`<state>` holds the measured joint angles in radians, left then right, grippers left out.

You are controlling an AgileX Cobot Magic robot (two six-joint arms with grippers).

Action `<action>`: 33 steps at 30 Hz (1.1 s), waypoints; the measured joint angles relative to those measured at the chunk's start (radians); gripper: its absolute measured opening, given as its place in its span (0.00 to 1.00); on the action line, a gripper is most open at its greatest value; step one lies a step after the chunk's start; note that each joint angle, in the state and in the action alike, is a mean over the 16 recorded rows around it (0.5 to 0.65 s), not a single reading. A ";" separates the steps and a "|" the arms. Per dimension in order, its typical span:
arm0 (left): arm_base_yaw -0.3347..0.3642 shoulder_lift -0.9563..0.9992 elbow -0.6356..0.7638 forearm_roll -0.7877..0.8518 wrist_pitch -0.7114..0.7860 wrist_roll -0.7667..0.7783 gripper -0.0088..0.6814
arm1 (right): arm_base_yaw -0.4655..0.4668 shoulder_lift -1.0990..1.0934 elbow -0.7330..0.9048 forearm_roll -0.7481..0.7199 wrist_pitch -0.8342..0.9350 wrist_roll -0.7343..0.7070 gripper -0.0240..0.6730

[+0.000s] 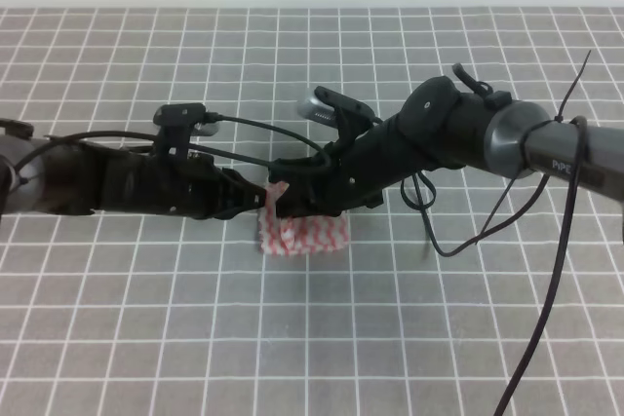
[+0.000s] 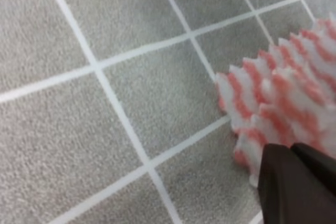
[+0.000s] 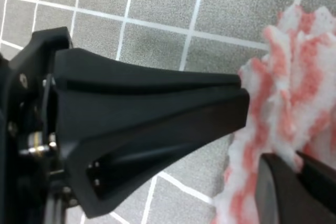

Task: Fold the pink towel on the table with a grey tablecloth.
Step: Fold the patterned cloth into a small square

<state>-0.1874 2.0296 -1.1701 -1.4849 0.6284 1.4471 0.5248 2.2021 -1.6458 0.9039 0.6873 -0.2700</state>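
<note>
Pinching the pink towel (image 1: 300, 236) from both sides, I have my two grippers meeting over it near the middle of the table with a grey tablecloth (image 1: 292, 338). My left gripper (image 1: 261, 204) comes in from the towel's left and its fingers are pressed together on a raised corner of the cloth, which stands up just above the rest of the towel in the high view. My right gripper (image 1: 285, 209) reaches across from the towel's right and ends right beside the left one, its fingertips closed on the same lifted edge; in my right wrist view its dark fingers (image 3: 294, 192) sit against the striped cloth (image 3: 283, 103), with my left gripper's black fingers (image 3: 157, 114) touching the towel's edge just beside them. The towel's remaining part lies bunched and flat on the grid below both grippers. My left wrist view shows the towel's pinked edge (image 2: 278, 93) resting on the tablecloth (image 2: 79, 129).
</note>
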 joint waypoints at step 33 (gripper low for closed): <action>-0.046 -0.040 0.000 0.008 0.050 -0.057 0.01 | -0.108 -0.050 0.000 -0.037 0.174 0.001 0.16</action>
<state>-0.2335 1.9895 -1.1701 -1.4772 0.6787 1.3903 0.4168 2.1516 -1.6458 0.8666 0.8616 -0.2694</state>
